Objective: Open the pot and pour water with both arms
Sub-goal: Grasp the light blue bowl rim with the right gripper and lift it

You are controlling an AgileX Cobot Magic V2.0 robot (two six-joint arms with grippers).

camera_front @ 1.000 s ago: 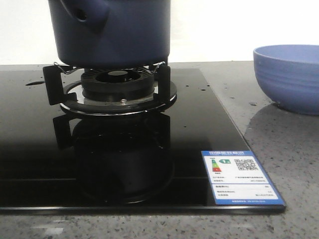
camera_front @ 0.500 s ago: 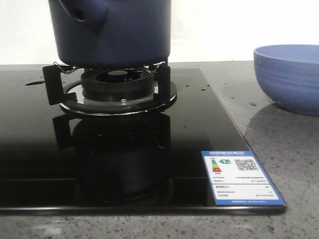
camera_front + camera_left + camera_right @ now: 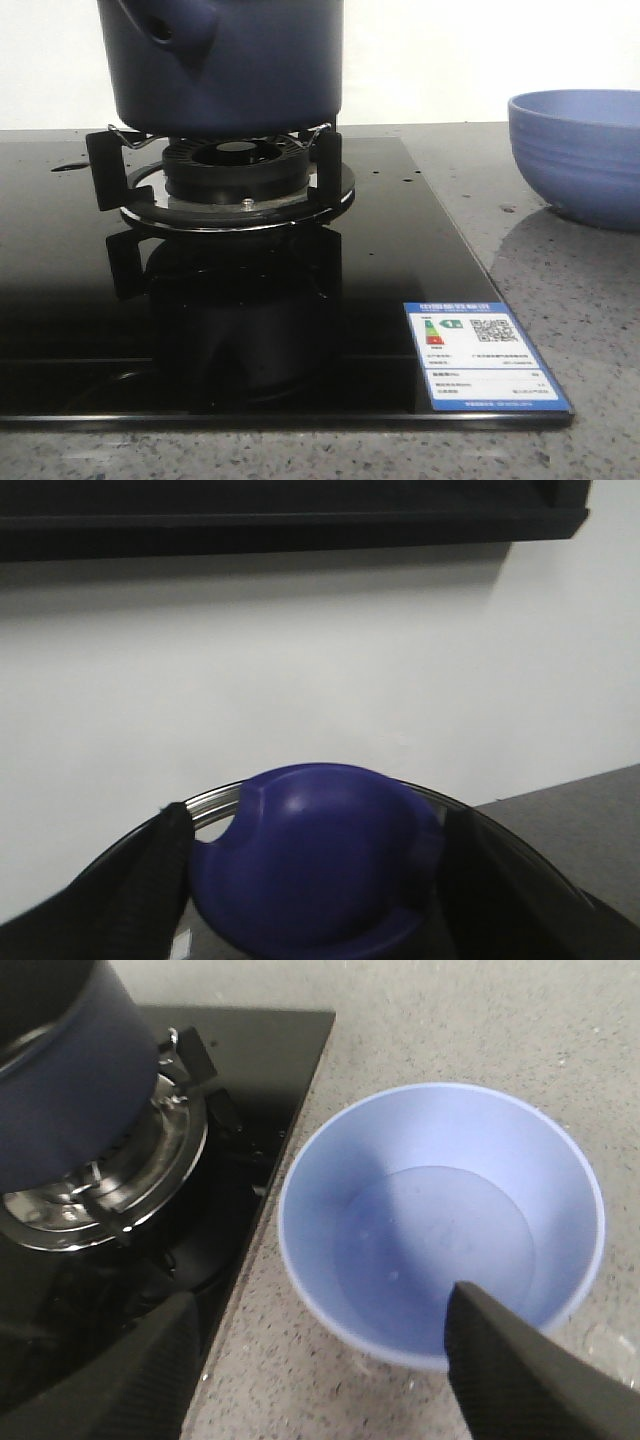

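Observation:
The dark navy pot (image 3: 230, 70) stands on the gas burner (image 3: 235, 165), its stubby holed handle (image 3: 165, 28) pointing front-left; its top is cut off in the front view. The right wrist view shows the pot's side (image 3: 70, 1090). My left gripper (image 3: 312, 845) is shut on the lid's blue knob (image 3: 320, 870), with the lid's metal rim (image 3: 215, 798) curving behind and a white wall beyond. My right gripper (image 3: 325, 1305) hangs open with nothing in it over the counter, between the hob edge and the bowl. Neither gripper shows in the front view.
A periwinkle-blue bowl (image 3: 580, 155) sits on the grey speckled counter (image 3: 560, 300) right of the black glass hob (image 3: 60, 260); it holds a little water (image 3: 440, 1220). An energy label (image 3: 485, 355) sticks to the hob's front right corner.
Pot and bowl have not moved. Only the dark reflection on the glass hob below the burner has shifted slightly.

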